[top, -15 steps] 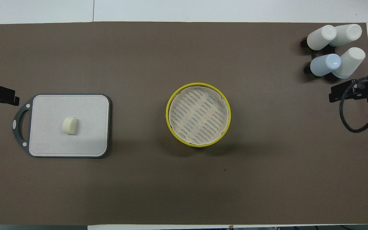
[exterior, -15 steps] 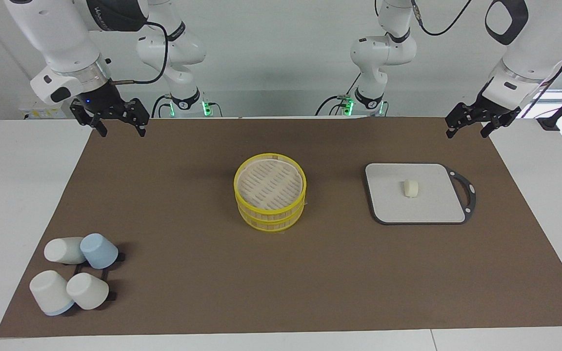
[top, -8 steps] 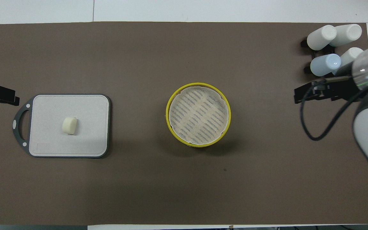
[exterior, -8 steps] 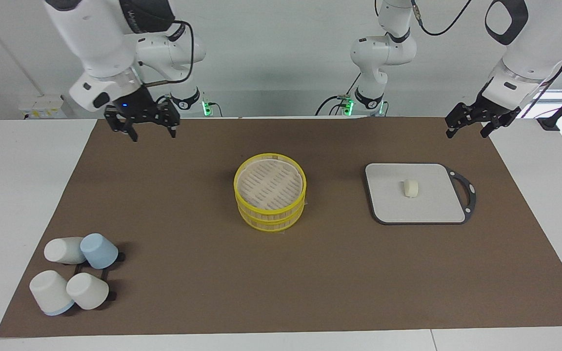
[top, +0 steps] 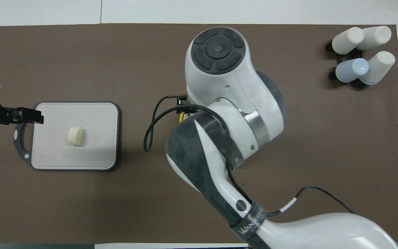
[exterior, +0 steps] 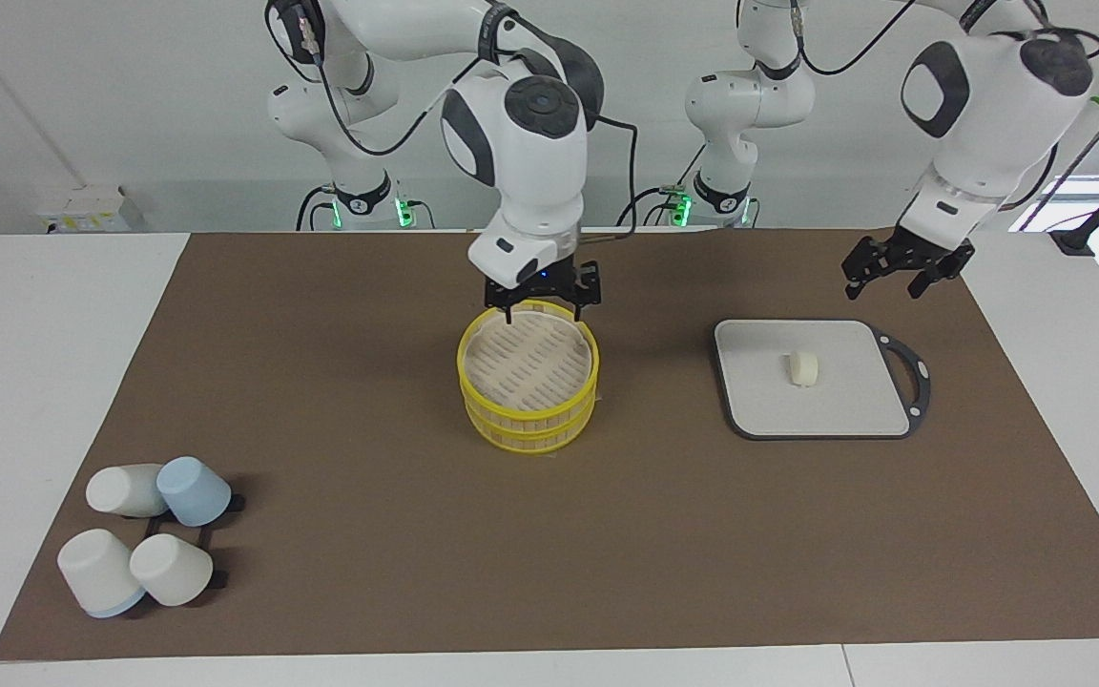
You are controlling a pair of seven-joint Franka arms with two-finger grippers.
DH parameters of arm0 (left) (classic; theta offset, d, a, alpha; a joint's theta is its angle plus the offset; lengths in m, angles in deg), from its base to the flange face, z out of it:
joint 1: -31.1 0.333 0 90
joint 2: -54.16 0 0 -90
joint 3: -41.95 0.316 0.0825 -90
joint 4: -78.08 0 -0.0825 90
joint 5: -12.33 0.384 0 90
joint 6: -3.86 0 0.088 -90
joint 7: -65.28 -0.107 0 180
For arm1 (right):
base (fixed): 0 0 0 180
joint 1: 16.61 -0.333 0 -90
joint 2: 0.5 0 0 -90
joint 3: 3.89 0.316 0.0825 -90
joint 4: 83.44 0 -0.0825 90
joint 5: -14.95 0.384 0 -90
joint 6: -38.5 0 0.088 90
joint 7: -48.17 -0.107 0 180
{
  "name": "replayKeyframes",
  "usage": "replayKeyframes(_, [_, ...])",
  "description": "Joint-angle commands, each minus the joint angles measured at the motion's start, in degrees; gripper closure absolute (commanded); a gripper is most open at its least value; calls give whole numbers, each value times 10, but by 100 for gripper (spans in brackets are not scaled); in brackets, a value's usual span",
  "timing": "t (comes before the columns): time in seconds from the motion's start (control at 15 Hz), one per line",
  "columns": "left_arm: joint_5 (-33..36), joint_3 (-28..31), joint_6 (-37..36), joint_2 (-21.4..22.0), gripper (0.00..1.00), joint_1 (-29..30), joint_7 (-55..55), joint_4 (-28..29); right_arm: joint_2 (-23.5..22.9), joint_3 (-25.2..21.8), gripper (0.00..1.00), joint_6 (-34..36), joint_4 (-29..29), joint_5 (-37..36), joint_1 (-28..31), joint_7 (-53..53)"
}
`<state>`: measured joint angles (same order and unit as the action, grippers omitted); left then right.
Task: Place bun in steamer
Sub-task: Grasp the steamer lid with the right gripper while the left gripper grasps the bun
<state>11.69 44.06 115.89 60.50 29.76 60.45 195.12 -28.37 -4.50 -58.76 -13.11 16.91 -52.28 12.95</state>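
On the grey dark-edged cutting board (exterior: 821, 379) at the frame's right, the stubby cream-white dough bun (exterior: 803, 369) lies untouched below the left gripper (exterior: 898, 266), jaws spread wide, while the right gripper (exterior: 542, 295), jaws also apart, sits over the yellow-rimmed two-tier steamer basket (exterior: 528, 377) at centre.

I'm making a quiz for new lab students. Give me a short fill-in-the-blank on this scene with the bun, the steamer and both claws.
1. The bun lies on the grey ____.
2. The right claw is high above the ____.
3. The left claw hangs over the mat near the board's edge and holds ____.
4. Among the four cups, one is all ____.

Missing words: board; steamer; nothing; blue
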Motion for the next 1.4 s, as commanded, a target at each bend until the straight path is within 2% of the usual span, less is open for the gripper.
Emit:
replayKeyframes(0.0, [9,3,141,5,0,-20,-7,144,-36,-1,0,-76,3,-25,-17,-11])
replayKeyframes(0.13, [9,3,199,-19,0,-28,-14,175,-32,-1,0,-97,26,-29,-21,-9])
replayKeyframes(0.33, [9,3,259,-67,0,-38,-56,181,-26,-1,0,-123,60,-29,-38,-9])
replayKeyframes(0.6, [9,3,274,-77,0,-29,-96,183,14,0,0,-195,166,-28,-52,-7])
replayKeyframes(0.67, [9,3,283,-85,0,-29,-96,183,20,0,6,-205,182,-28,-53,-6])
replayKeyframes(0.73, [9,3,300,-93,2,-30,-95,183,23,0,19,-206,190,-28,-53,-6])
replayKeyframes(0.87, [9,3,311,-106,25,-30,-91,183,23,1,44,-206,190,-26,-52,-1])
replayKeyframes(0.93, [9,3,309,-107,41,-30,-91,181,23,1,56,-207,190,-23,-51,7])
replayKeyframes(1.0, [9,3,304,-107,53,-30,-91,178,23,0,73,-208,190,-21,-51,10])
replayKeyframes(1.07, [9,3,302,-107,60,-30,-91,176,23,1,92,-208,190,-21,-50,11])
replayKeyframes(1.13, [9,3,297,-107,62,-30,-91,173,23,1,100,-210,190,-21,-50,11])
replayKeyframes(1.33, [9,4,243,-109,62,-20,-95,138,23,1,100,-221,192,-19,-49,11])
